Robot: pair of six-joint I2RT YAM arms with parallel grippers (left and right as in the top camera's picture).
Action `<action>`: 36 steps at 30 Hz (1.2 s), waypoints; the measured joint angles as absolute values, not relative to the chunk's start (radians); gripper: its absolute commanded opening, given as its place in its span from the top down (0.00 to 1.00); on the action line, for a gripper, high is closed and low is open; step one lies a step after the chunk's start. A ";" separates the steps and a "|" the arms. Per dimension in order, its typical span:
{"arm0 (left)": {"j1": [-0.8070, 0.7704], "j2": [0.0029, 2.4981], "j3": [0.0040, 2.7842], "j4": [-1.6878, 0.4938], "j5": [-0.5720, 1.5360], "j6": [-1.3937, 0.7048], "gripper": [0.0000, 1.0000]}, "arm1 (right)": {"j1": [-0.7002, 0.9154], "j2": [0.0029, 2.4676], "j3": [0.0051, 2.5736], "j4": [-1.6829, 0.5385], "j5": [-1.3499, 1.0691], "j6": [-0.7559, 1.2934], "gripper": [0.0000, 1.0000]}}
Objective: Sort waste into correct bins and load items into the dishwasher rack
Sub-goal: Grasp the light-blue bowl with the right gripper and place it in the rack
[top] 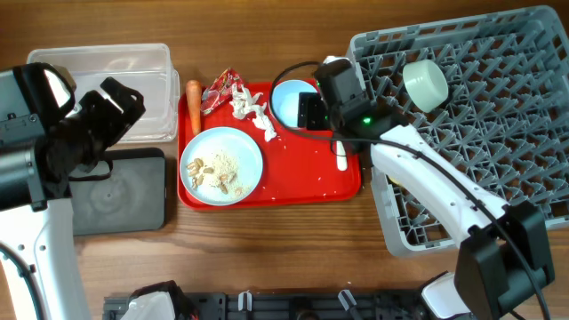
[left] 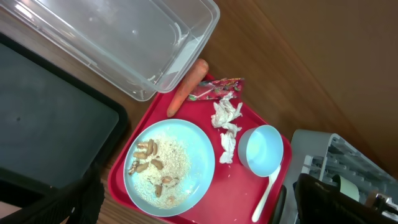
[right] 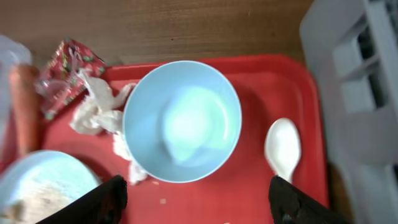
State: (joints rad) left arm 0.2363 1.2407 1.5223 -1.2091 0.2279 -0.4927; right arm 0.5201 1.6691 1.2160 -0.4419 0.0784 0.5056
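On the red serving tray (top: pixel 347 182) a pale blue plate (top: pixel 221 165) holds beige crumbs (left: pixel 163 169). The carrot stub (top: pixel 193 102), red wrapper (top: pixel 222 89) and white tissue (top: pixel 253 111) lie at its far side. My right gripper (top: pixel 311 111) is open just above the pale blue bowl (right: pixel 182 121), its fingers (right: pixel 196 205) empty. The white spoon (right: pixel 283 146) lies right of the bowl. My left gripper (top: pixel 116 107) hangs open and empty, high over the clear tub (top: pixel 98 71) and black tray (top: pixel 124 191). A pale green bowl (top: pixel 425 84) lies in the grey rack (top: pixel 498 133). The yellow cup is out of view.
The rack stands right against the red tray's right edge. The tub and black tray sit one behind the other left of the red tray. Bare wooden table shows at the front and the far edge.
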 measured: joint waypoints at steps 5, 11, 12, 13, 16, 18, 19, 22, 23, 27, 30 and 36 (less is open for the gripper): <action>0.236 1.241 1.522 -1.209 0.228 -0.493 0.00 | 0.490 1.736 1.216 -0.422 0.013 0.606 0.36; 0.236 1.241 1.522 -1.209 0.228 -0.493 0.00 | 0.473 1.866 1.216 -0.383 -0.030 0.721 0.45; 0.236 1.241 1.522 -1.209 0.228 -0.493 0.00 | 0.471 1.882 1.216 -0.368 -0.034 0.742 0.47; 0.236 1.241 1.522 -1.209 0.228 -0.493 0.00 | 0.469 1.895 1.216 -0.360 -0.036 0.756 0.53; 0.236 1.241 1.522 -1.209 0.228 -0.493 0.00 | 0.461 1.938 1.216 -0.343 -0.042 0.806 0.72; 0.236 1.241 1.522 -1.209 0.228 -0.493 0.00 | 0.456 1.961 1.216 -0.344 -0.045 0.827 0.86; 0.236 1.241 1.522 -1.209 0.228 -0.493 0.00 | 0.454 1.965 1.216 -0.344 -0.045 0.834 0.94; 0.236 1.241 1.522 -1.209 0.228 -0.493 0.00 | 0.441 1.965 1.216 -0.366 -0.049 0.847 0.96; 0.236 1.241 1.522 -1.209 0.228 -0.493 0.00 | 0.435 1.965 1.216 -0.375 -0.047 0.849 0.96; 0.236 1.241 1.522 -1.209 0.228 -0.493 0.00 | 0.402 1.930 1.216 -0.421 -0.062 0.785 0.95; 0.236 1.241 1.522 -1.209 0.228 -0.493 0.00 | 0.360 1.824 1.214 -0.471 -0.050 0.699 0.96; 0.236 1.241 1.522 -1.209 0.228 -0.493 0.00 | 0.273 1.477 1.214 -0.565 0.217 0.540 0.96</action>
State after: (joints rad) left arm 0.2363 1.2407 1.5223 -1.2087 0.2283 -0.4927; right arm 0.2733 1.4765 1.2144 -0.5648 0.2173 0.5404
